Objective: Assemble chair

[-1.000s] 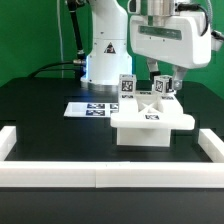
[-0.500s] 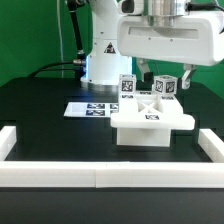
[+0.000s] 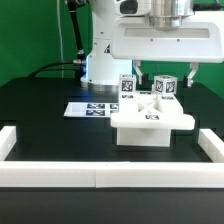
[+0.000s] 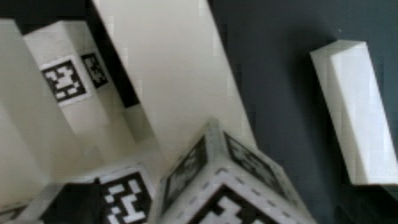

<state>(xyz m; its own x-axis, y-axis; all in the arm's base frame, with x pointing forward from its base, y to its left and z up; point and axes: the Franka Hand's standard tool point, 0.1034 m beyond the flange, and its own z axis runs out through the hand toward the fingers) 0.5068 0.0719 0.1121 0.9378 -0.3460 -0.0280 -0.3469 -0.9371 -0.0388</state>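
The chair [image 3: 150, 120] stands partly built on the black table: a white slab seat with two upright posts [image 3: 127, 88] [image 3: 165, 88] bearing marker tags. My gripper [image 3: 165, 74] hangs just above the posts. Its two dark fingers [image 3: 190, 72] stand wide apart and hold nothing. In the wrist view a tall white post with a tag [image 4: 71, 80] and the tagged tops of blocks [image 4: 231, 190] fill the picture. My own fingertips show at the bottom corners there.
The marker board [image 3: 90, 108] lies on the exterior view's left, behind the chair. A low white border rail [image 3: 100, 176] runs along the front and up the right side [image 3: 210, 145]. The robot base [image 3: 105, 55] stands behind. A long white bar [image 4: 356, 110] lies on the table in the wrist view.
My gripper has turned broadside to the camera. The chair parts have not moved.
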